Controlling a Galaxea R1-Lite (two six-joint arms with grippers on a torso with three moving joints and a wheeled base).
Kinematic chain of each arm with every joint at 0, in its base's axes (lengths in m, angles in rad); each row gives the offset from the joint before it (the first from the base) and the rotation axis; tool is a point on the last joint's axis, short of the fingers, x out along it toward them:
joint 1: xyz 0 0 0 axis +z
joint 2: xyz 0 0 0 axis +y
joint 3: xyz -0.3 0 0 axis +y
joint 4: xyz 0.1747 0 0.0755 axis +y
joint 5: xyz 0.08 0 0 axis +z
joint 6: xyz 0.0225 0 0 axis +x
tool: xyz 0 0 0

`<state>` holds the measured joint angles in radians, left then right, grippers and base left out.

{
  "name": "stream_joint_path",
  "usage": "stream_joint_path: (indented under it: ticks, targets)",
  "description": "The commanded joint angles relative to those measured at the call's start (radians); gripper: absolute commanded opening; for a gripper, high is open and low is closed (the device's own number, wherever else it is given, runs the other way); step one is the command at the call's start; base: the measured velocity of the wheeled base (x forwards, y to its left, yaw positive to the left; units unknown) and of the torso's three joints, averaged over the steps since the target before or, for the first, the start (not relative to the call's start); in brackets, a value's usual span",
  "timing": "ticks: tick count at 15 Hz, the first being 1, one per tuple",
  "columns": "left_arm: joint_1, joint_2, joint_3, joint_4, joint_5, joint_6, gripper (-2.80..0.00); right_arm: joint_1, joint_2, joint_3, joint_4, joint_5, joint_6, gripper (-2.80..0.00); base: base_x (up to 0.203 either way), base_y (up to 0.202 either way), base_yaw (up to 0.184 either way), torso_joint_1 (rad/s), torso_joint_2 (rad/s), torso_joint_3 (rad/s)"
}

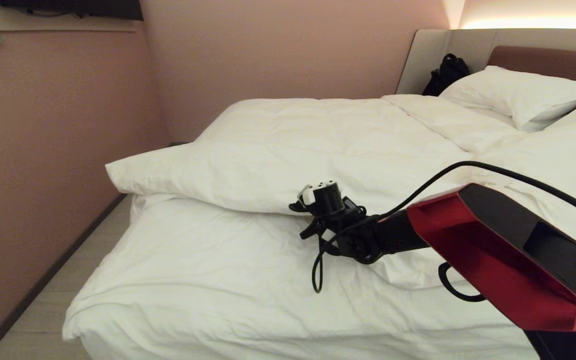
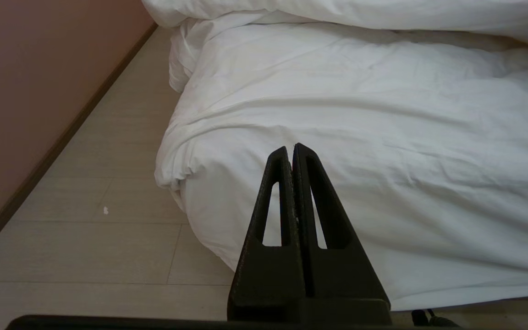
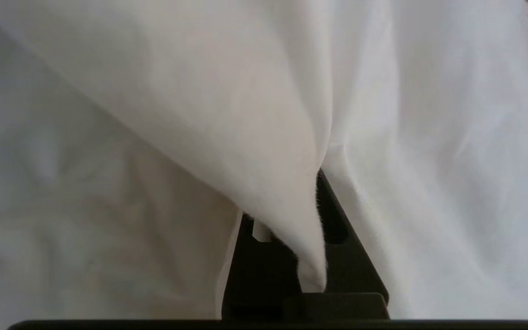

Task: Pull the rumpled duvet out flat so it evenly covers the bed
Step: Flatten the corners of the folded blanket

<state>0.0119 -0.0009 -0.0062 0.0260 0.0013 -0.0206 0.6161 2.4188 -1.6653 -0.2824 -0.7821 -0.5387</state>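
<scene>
R gripper [image 3: 312, 238] tips: buried in duvet [image 3: 227, 119] fold, I can't see them.
Bed [image 1: 248, 280] near edge: cut off.
Dark bag-like thing [image 1: 447, 74]: can't ID.

Bedroom, prob. hotel: bed [image 1: 118, 320] w/ pillows [image 1: 513, 95], padded headboard [image 1: 543, 57].

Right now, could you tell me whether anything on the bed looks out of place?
Yes. The duvet lies bunched toward the far side, its lower edge folded back, leaving the sheet along the near side of the bed bare. The right gripper is shut on a fold of it. A black bag sits beside the pillows.
</scene>
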Motion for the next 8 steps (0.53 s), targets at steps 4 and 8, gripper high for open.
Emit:
stream_joint_path:
  ticks: [4,8]
  targets:
    - [0.000,0.001,0.000,0.000,0.000,-0.001,-2.80,-0.022,-0.124,0.014,0.008,-0.005,0.025,-2.80,0.000,0.000,0.000,0.000,0.00,0.000]
    - [0.000,0.001,0.000,0.000,0.000,-0.001,-2.80,-0.050,-0.235,0.061,0.057,0.005,0.084,-2.80,0.000,0.000,0.000,0.000,0.00,0.000]
